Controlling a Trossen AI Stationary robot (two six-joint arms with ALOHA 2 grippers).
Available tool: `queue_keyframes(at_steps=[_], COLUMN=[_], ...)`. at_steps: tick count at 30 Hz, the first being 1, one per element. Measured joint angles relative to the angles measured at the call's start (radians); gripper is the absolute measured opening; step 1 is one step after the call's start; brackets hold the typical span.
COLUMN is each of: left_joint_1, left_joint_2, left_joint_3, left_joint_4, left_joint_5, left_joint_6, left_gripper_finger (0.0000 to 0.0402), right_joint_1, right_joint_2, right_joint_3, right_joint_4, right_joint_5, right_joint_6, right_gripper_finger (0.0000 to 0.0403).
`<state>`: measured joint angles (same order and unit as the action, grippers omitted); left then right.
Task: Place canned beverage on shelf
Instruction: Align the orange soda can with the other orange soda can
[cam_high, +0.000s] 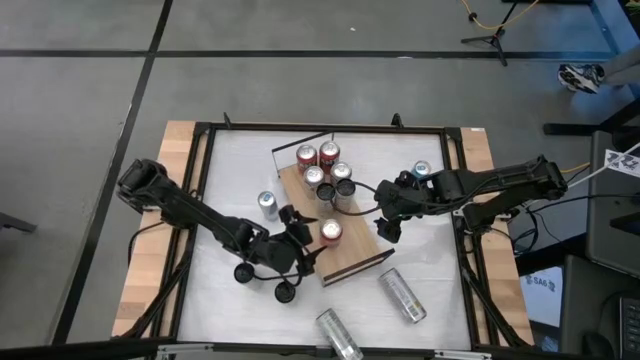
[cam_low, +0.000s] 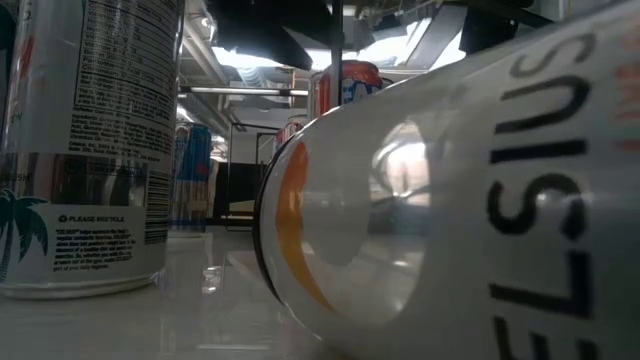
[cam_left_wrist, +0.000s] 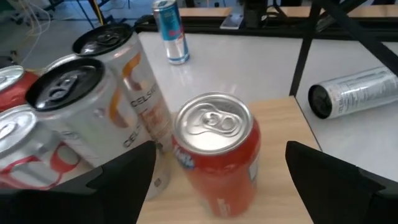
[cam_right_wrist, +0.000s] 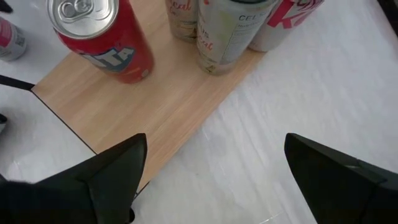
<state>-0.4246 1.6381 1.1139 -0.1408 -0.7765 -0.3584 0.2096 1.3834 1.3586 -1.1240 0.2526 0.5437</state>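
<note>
Red can on the shelf, both my jaws released.
My left jaws straddle the red can (cam_left_wrist: 217, 152); pulling away carelessly could topple it off the shelf (cam_high: 355, 262).

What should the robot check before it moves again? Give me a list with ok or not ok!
1. Red can standing upright on the shelf: ok.
2. Left gripper open, its fingers on either side of the red can and not squeezing it: ok.
3. Right gripper open and holding nothing, over the white table beside the shelf: ok.
4. Free room left on the shelf near the red can: ok.
5. All cans on the shelf: not ok. Two silver cans lie on their sides on the table, and the blue can stands off the shelf.
6. Whether the left fingers will clear the neighbouring tall cans when backing away: cannot tell.
</note>
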Motion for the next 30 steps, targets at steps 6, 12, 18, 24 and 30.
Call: queue_keyframes(at_steps=[6, 12, 18, 24, 30], left_joint_1=[0.014, 0.008, 0.022, 0.062, 0.086], left_joint_2=[-0.066, -0.203, -0.353, -0.358, -0.3], left_joint_3=[-0.006, -0.259, -0.624, -0.77, -0.746], left_joint_4=[-0.086, 0.158, 0.741, 1.061, 1.073], left_joint_5=[0.005, 0.059, 0.225, 0.331, 0.347], left_joint_6=[0.01, 0.02, 0.047, 0.096, 0.081], left_gripper_finger=[0.0352, 0.0352, 0.0352, 0.0352, 0.0352], right_joint_1=[0.0, 0.0, 0.0, 0.0, 0.0], right_joint_2=[0.0, 0.0, 0.0, 0.0, 0.0], right_joint_3=[0.0, 0.0, 0.0, 0.0, 0.0], right_joint_4=[0.001, 0.005, 0.009, 0.035, 0.035], right_joint_5=[0.001, 0.001, 0.002, 0.019, 0.028], right_joint_6=[0.0, 0.0, -0.003, -0.003, -0.003], right_gripper_finger=[0.0374, 0.0374, 0.0374, 0.0374, 0.0374])
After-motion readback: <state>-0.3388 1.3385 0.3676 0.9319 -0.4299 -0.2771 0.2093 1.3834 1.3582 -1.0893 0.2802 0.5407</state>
